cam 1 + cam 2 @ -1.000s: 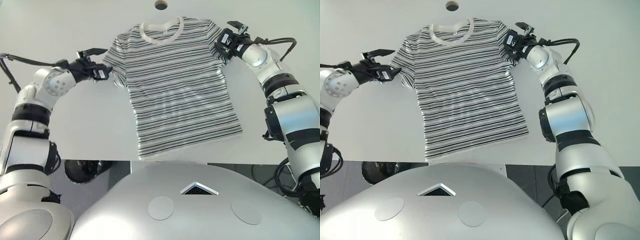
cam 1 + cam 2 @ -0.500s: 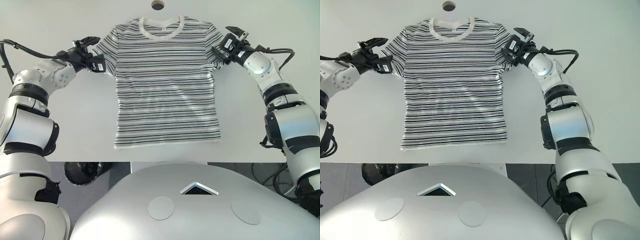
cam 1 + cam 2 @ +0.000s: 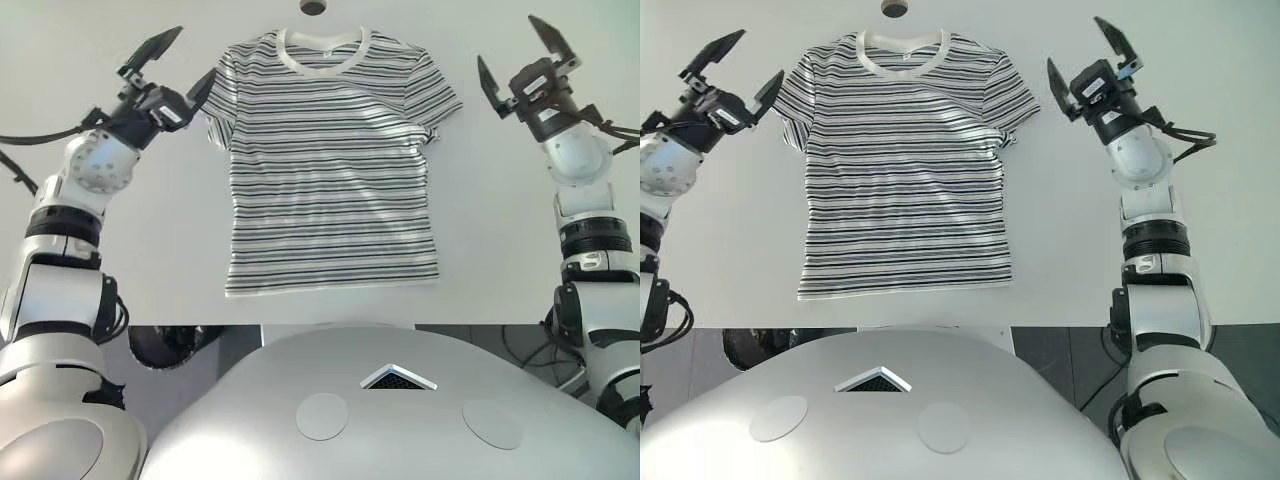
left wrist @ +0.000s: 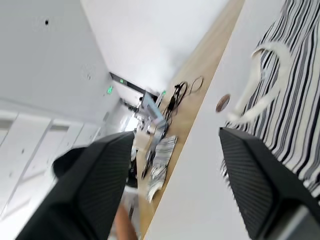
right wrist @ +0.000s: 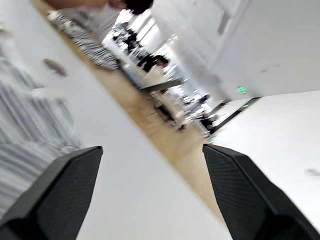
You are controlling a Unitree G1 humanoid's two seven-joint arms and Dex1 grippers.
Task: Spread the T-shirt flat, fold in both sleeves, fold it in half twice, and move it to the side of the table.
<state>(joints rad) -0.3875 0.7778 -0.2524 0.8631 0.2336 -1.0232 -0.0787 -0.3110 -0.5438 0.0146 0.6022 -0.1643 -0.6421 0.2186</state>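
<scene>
T-shirt (image 3: 330, 160): one (flat); left pincer (image 3: 195, 52), right pincer (image 3: 508, 40) agape.

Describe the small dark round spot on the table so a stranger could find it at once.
Find the white table, then the striped T-shirt lying flat on it. Just beyond the shirt's pale collar sits the round spot: small, dark and circular, unlike the plain white surface around it.

Plain white tabletop (image 3: 120, 250), round dark hole (image 3: 313, 7) at far edge; tan wooden band (image 4: 207, 50) beyond it; white wall (image 4: 150, 30) behind.
</scene>
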